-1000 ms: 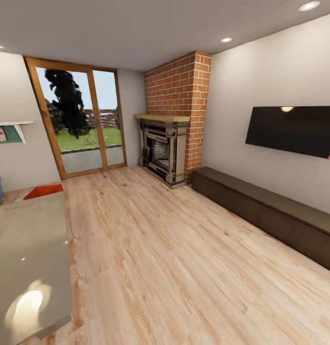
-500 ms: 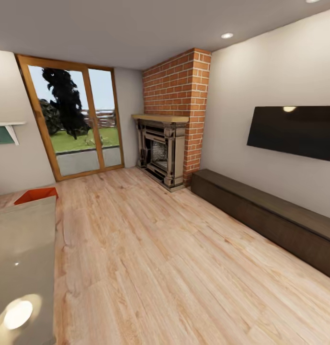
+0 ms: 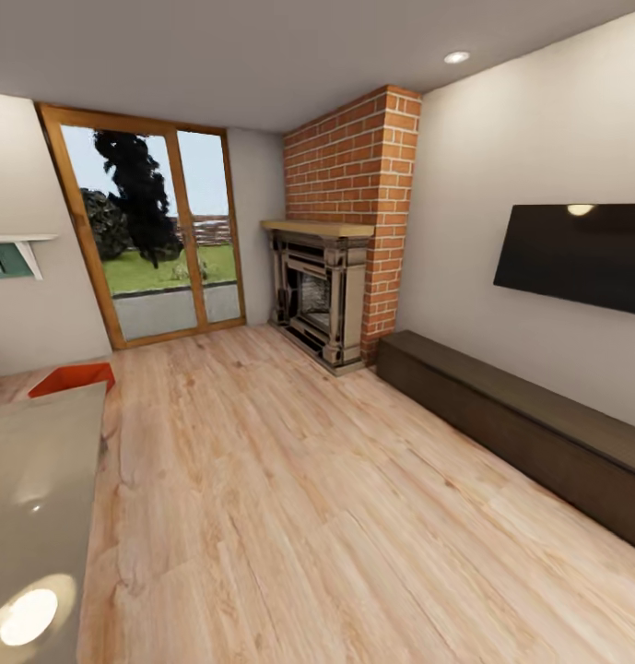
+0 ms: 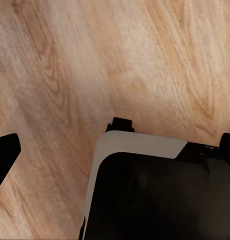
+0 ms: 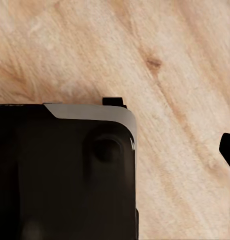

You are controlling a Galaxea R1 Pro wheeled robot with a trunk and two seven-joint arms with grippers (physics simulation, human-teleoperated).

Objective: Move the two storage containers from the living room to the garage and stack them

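Light matt wood-plank flooring (image 3: 289,498), rough red brick fireplace (image 3: 354,166), glossy grey tabletop (image 3: 31,498)

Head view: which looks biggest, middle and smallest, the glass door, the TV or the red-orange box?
1. Glass door, biggest.
2. TV, partly cut off by the picture edge.
3. Red-orange box, smallest, though partly hidden behind the table.
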